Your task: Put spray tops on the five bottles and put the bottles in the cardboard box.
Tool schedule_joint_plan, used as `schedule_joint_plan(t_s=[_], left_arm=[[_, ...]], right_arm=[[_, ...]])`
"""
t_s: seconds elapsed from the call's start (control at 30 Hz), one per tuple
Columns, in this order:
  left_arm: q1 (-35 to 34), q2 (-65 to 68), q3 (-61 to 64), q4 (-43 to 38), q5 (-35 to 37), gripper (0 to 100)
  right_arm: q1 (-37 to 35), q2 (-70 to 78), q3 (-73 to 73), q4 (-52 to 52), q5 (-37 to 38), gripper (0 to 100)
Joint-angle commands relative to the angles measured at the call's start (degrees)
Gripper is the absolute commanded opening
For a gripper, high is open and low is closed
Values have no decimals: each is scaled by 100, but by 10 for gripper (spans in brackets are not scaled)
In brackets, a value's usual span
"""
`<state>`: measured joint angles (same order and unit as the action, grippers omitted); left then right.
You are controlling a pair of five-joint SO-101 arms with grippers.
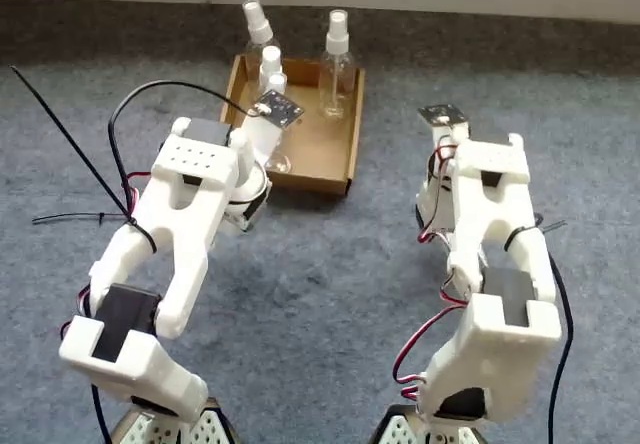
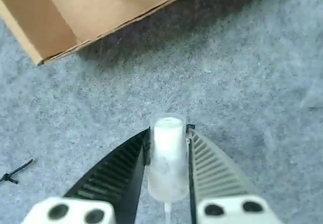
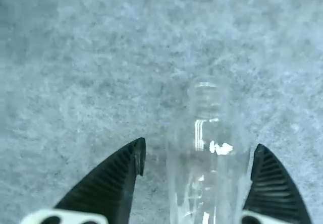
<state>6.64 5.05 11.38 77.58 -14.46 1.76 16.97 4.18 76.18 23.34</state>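
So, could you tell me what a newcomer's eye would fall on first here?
The left end effector clamps a white spray top near the cardboard box, which holds capped bottles. The right end effector stands open around a clear, topless bottle.

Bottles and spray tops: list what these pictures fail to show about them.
- High view: the left arm covers part of the cardboard box, so the bottle count inside is unsure.
- Left wrist view: the picture's edge cuts off the tube of the spray top in the left gripper.
- Right wrist view: the edge cuts off the base of the uncapped bottle.
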Motion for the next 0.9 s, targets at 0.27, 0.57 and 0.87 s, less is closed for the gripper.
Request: schedule_joint_plan(t_s=[0.27,0.57,0.87], left_arm=[[48,-31,-251,44,53,24],[48,-84,-303,70,62,24],[75,-998,-1464,703,642,24]], right_arm=[[224,884,-1437,171,88,163],[224,752,-1824,954,440,19],[110,-743,-3442,1657,-466,9]])
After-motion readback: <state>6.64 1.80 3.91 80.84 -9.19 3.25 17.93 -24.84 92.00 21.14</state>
